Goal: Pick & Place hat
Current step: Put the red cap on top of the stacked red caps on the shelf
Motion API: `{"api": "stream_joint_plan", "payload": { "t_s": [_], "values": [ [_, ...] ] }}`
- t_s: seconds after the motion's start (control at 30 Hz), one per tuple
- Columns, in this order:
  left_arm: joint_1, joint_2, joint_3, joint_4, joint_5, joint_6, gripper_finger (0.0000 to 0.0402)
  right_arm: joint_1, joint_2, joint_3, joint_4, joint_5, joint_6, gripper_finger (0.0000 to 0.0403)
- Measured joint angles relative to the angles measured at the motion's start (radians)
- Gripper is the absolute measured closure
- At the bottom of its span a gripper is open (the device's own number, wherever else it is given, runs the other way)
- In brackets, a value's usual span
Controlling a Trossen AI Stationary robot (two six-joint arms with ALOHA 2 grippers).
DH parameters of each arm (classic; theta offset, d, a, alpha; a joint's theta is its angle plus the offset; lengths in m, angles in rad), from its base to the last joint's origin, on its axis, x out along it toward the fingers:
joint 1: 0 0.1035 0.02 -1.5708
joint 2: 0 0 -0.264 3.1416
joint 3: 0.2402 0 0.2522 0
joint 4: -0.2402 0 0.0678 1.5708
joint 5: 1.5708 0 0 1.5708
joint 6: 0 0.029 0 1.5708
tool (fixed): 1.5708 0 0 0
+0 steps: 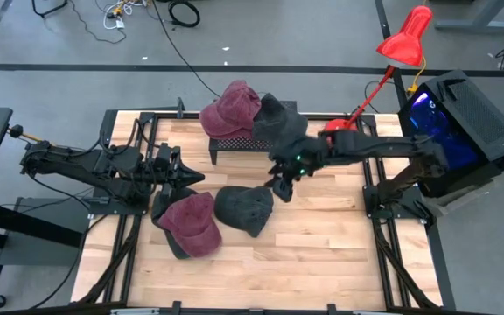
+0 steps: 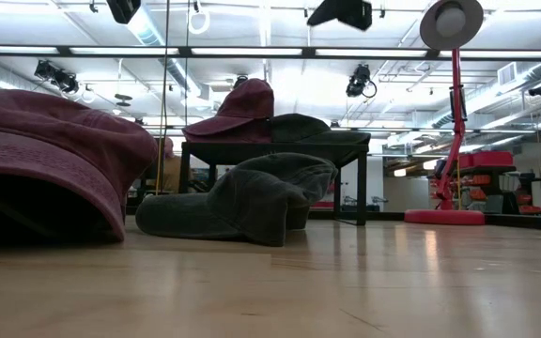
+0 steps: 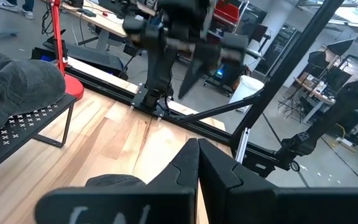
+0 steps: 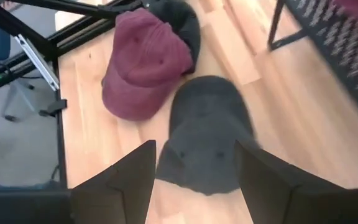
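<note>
Above the middle of the wooden surface we see the right end effector hanging with its fingers spread wide and nothing between them, just over the near edge of a dark gray hat that lies flat on the wood. Just beside that hat, toward the left arm, lies a maroon cap, and the two touch or nearly touch; a further dark hat peeks out from behind the maroon one in the right wrist view. At the far side of the surface stands a low black mesh stand, and on it we see a second maroon cap sitting next to another dark gray hat. The left end effector is held high near the left edge, pointing toward the maroon cap on the wood, its fingers pressed together with nothing held. A red desk lamp stands at the far right corner, next to a black computer case with a blue glow.
</note>
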Motion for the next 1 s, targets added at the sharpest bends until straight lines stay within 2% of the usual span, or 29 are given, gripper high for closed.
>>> {"api": "stream_joint_plan", "payload": {
  "t_s": [0.23, 0.47, 0.83, 0.93, 1.0],
  "values": [
    [0.0, 0.0, 0.0, -0.01, 0.0, 0.0, 0.039, 0.078, -0.019, -0.211, 0.229, 0.009, 0.184, 0.0188],
    [0.0, 0.0, 0.0, -0.046, 0.003, 0.001, 0.039, 0.142, -0.081, -0.34, 0.276, 0.076, 0.316, 0.0188],
    [0.0, 0.0, 0.0, -0.187, 0.036, -0.064, 0.0389, 0.188, -0.159, -0.395, 0.378, 0.182, 0.366, 0.0188],
    [0.001, 0.0, 0.0, -0.221, 0.038, -0.11, 0.0371, 0.188, -0.161, -0.395, 0.38, 0.185, 0.367, 0.0188],
    [0.001, 0.0, 0.0, -0.262, 0.04, -0.157, 0.0346, 0.188, -0.161, -0.395, 0.379, 0.185, 0.366, 0.0188]
  ]
}}
